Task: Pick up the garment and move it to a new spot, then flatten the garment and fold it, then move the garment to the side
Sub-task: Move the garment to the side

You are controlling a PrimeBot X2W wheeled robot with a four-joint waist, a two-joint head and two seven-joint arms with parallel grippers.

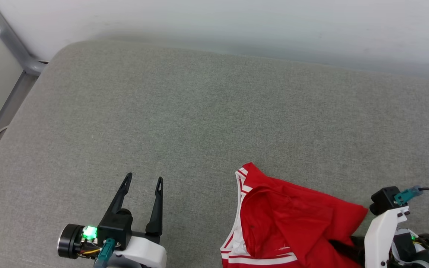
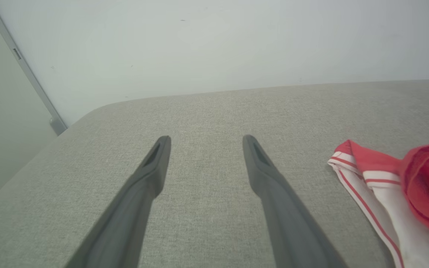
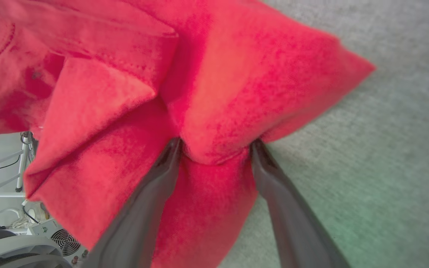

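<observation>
Fabric of the red, white-trimmed T-shirt (image 1: 292, 219) fills the spread right end effector (image 3: 216, 147); clench deep before lifting; left end effector (image 1: 143, 178) rests released.

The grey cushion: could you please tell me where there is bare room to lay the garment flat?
Bare cushion runs from the left gripper to the far wall and across the rear. Crowded: the near right corner, where the garment lies bunched.
</observation>
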